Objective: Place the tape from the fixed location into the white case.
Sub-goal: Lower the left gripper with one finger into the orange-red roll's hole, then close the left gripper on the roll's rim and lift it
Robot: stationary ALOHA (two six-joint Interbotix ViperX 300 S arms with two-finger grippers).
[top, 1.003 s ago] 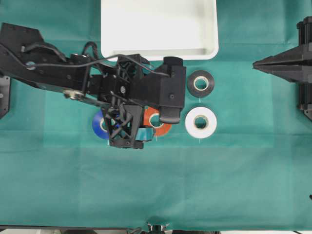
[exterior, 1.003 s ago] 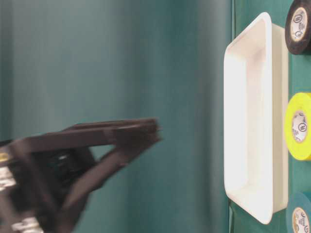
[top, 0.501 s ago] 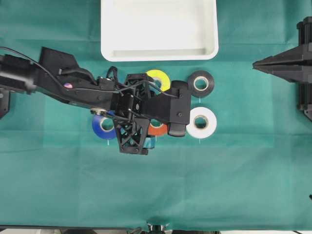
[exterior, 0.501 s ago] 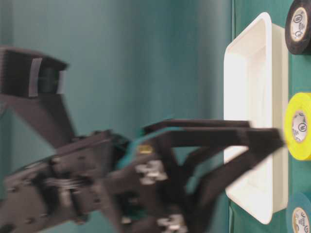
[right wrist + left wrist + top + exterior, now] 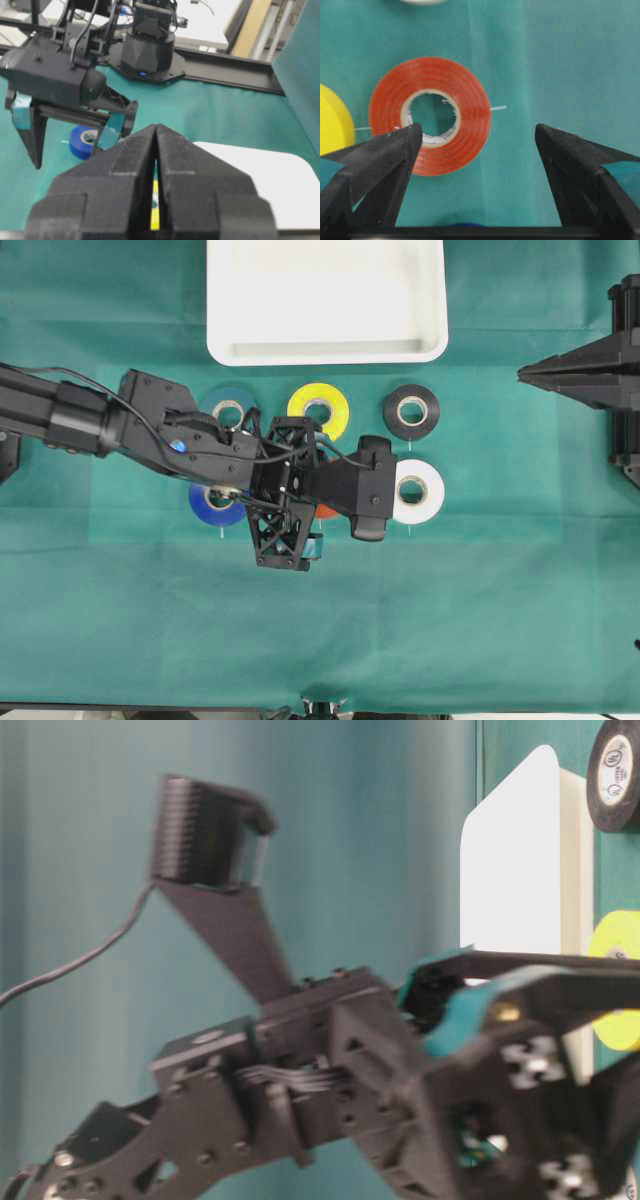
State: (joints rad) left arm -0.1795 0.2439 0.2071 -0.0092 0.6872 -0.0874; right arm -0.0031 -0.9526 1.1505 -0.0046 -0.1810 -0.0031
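Now lowered over the tape (image 5: 431,116), the left tool (image 5: 477,150), jaws spread wide, straddles it unevenly, ready to close; the right tool (image 5: 156,150) stays pressed together.

A matt, finely woven teal cloth (image 5: 560,60) covers the surface. On it, the glossy orange-red roll of tape (image 5: 431,129) has a smooth translucent sheen around a pale, rough-edged cardboard core (image 5: 406,116). Beyond the rolls, the large white rectangular plastic case (image 5: 326,346) looks smooth and faintly shiny. The left pincer (image 5: 479,165) is matt black plastic.
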